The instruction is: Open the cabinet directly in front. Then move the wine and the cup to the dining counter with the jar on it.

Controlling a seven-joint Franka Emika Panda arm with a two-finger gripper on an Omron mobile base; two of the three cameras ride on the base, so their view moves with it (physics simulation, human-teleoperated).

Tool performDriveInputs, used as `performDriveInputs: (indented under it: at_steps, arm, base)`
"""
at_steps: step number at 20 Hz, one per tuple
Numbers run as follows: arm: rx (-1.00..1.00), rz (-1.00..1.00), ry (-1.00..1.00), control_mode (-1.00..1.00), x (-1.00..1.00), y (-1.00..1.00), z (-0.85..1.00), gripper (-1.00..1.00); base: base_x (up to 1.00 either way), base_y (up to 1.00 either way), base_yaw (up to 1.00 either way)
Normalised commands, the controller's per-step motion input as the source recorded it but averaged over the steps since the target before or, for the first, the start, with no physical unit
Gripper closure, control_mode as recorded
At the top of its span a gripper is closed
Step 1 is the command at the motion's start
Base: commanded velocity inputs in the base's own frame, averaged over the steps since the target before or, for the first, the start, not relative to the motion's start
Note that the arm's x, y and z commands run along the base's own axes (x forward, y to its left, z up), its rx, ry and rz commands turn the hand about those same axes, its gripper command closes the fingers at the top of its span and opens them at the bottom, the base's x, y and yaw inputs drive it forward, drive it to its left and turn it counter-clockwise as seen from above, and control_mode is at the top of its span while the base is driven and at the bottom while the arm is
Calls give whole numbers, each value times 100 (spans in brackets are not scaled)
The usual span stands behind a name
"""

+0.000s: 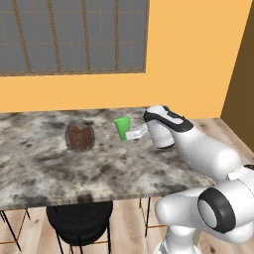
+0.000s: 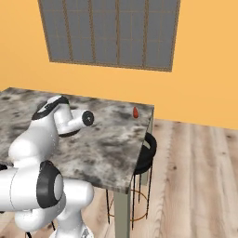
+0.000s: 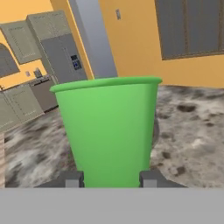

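The claw (image 1: 130, 133) is closed on the cup (image 1: 122, 128) and holds it low above the table (image 1: 39, 168), to the right of the jar (image 1: 80, 137). The cup looks light, thin and smooth; a gentle grip near its base seems safest.

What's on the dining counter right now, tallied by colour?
Green: 1, the cup, held in the gripper
Dark reddish-brown: 1, the jar
Red-orange: 1, a small object near the far corner
Total: 3
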Motion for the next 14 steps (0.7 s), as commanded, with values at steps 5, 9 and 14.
performDriveInputs:
  at_steps: [5,9,14]
  arm:
    - [0,8,-14,-100,1,0,-18,100]
    - [0,5,-32,-100,-1,0,-14,100]
    - [1,0,-3,-100,0,0,0,100]
  base:
    - [0,0,0]
    - [0,0,0]
    - [0,0,0]
